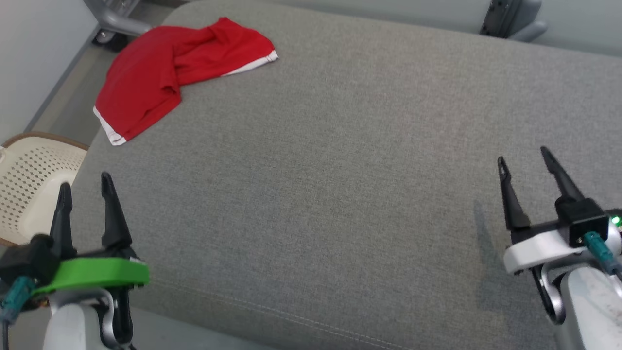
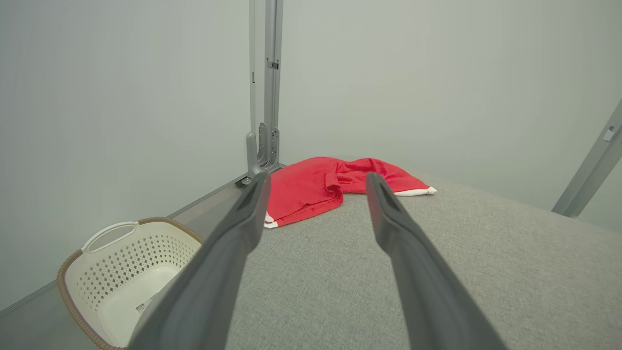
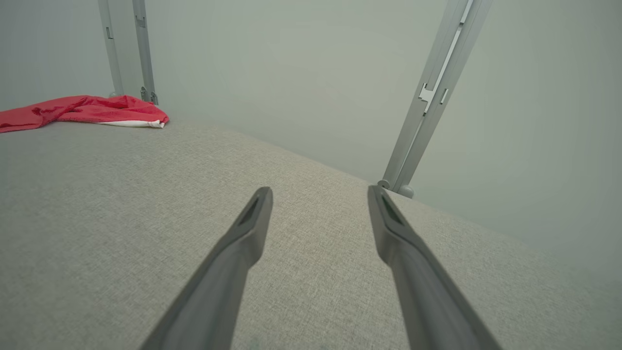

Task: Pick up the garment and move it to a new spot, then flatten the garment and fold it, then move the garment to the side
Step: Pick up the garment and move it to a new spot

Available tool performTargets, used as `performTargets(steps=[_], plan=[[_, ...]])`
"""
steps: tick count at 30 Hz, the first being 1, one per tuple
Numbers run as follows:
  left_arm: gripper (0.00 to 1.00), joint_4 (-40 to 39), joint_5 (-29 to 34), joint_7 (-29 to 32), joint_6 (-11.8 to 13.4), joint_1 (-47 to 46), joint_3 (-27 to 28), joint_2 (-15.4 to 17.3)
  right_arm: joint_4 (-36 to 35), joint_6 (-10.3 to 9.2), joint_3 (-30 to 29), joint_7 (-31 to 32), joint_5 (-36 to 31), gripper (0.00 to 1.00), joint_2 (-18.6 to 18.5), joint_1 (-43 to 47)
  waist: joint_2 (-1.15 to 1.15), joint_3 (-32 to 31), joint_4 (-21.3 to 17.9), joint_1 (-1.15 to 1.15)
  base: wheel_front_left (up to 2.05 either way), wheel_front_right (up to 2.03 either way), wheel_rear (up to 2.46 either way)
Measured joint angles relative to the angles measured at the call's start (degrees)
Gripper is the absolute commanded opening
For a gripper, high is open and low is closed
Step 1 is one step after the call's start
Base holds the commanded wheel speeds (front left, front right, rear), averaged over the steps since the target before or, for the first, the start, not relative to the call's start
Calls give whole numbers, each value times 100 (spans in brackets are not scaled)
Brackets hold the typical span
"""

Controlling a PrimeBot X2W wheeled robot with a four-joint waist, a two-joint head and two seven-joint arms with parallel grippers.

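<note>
A red garment (image 1: 170, 73) with white hems lies crumpled at the far left corner of the grey cushioned surface (image 1: 340, 184); it appears ahead in the left wrist view (image 2: 330, 187) and at the far left in the right wrist view (image 3: 82, 111). My left gripper (image 1: 85, 187) stands open at the near left edge, well short of the garment, with nothing between its fingers. At the near right, my right gripper (image 1: 524, 158) is open too and holds nothing, far from the garment.
A cream perforated laundry basket (image 1: 29, 184) with a brown rim stands on the floor left of the surface, also in the left wrist view (image 2: 126, 272). Grey metal posts (image 2: 265, 97) rise behind the surface against pale walls.
</note>
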Motion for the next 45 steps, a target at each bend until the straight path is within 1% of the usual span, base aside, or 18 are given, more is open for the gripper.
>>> performTargets(steps=[2,4,8,9,11,12,13,14,16,17,19,23,26,34,35,37,42,45], plan=[[100,83,-170,0,-1,-426,-155,92,-140,0,-65,0,-37,100,-152,-237,0,298,-25,0,0,0,0],[100,285,-300,0,-1,-861,-379,286,-263,0,-65,-1,-87,100,-312,-408,0,601,-48,1,0,0,0],[100,793,-690,0,-3,-1869,-611,691,-454,0,-16,0,-115,100,-613,-570,0,1210,-94,1,0,0,0],[100,987,-934,0,-4,-2100,-609,737,-495,0,-5,0,-108,100,-648,-584,0,1350,-107,1,0,0,0],[100,1469,-1258,29,-4,-2494,-798,977,-588,0,25,-1,-80,100,-683,-597,0,1616,-140,1,0,0,0],[100,1469,-1258,29,-4,-2494,-798,977,-588,0,25,-1,-80,100,-683,-597,0,1616,-140,1,0,0,0],[100,1868,-1733,36,-10,-2917,-814,1149,-694,0,68,0,-74,100,-689,-602,0,1856,-186,1,0,0,0],[100,1868,-1733,36,-10,-2917,-814,1149,-694,0,68,0,-74,100,-689,-602,0,1856,-186,1,0,0,0],[100,2267,-1840,59,-11,-3298,-913,1455,-805,0,141,0,-65,100,-691,-605,0,2067,-244,1,0,0,0],[100,2463,-2003,101,-11,-3477,-931,1562,-887,0,171,0,-64,100,-693,-608,0,2164,-281,1,0,0,0],[100,2844,-2129,171,-11,-3784,-1015,1738,-1067,0,230,22,-42,100,-722,-622,0,2342,-365,1,0,0,0],[100,3424,-2470,283,-11,-4442,-1156,1938,-1444,0,275,156,-30,100,-840,-660,0,2665,-548,1,0,0,0],[100,3897,-2666,420,-11,-4813,-1270,2018,-1742,0,224,263,-24,100,-920,-669,0,2902,-672,1,0,0,0],[100,5305,-2809,879,-11,-5419,-1421,2132,-2337,0,78,414,10,100,-1005,-576,0,3386,-1001,0,0,0,0],[47,5367,-2808,920,-11,-5461,-1466,2168,-2360,0,65,425,11,100,-1004,-555,0,3403,-1033,0,0,0,0],[0,5471,-2807,932,-10,-5508,-1537,2202,-2387,0,51,455,13,100,-1000,-528,0,3414,-1078,0,0,0,0],[0,5475,-2892,1088,-10,-5517,-1729,2210,-2338,-5,41,495,18,100,-984,-472,0,3312,-1078,0,0,0,0],[0,5328,-3018,1076,-10,-5444,-1867,2214,-2192,-7,67,452,26,100,-914,-473,0,3195,-1064,0,0,0,0]])
